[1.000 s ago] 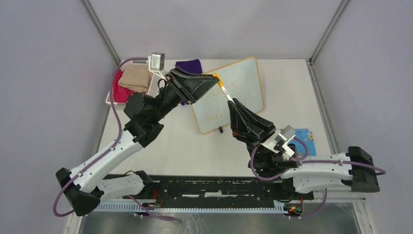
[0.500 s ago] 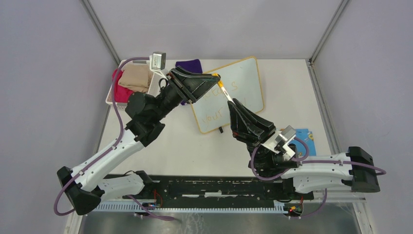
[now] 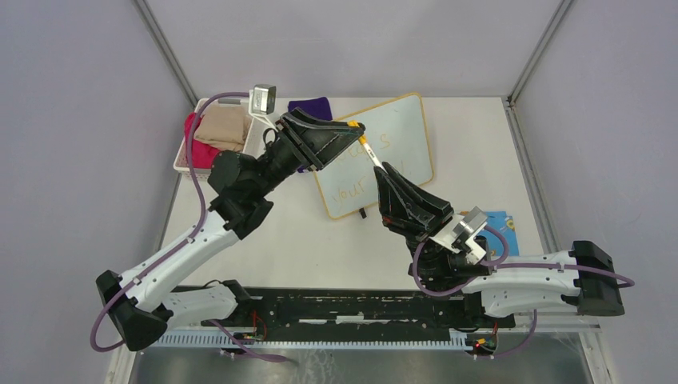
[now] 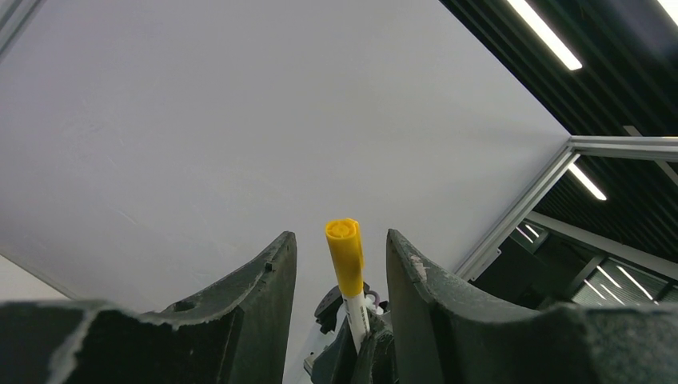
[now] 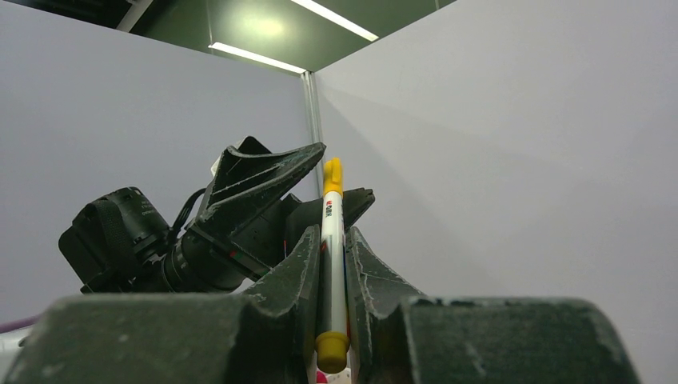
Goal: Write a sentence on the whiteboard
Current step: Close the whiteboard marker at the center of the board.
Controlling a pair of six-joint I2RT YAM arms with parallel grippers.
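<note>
With the sentence (image 3: 350,191) written on the whiteboard (image 3: 405,120) by the tabletop's far edge, recapping is not yet finished: the marker (image 5: 333,264) is clamped in the right gripper (image 5: 333,237), its cap (image 4: 344,258) flanked by the parted jaws of the left gripper (image 4: 340,240), which are to close on it next.

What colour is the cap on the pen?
Yellow. The cap shows best in the left wrist view.

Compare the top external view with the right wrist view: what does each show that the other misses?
Top only: the whiteboard flat on the table, the faint sentence on it. Right wrist only: the yellow butt end of the marker between the fingers, ceiling lights. Both: the right hand gripping the marker, the left hand at its yellow cap.
</note>
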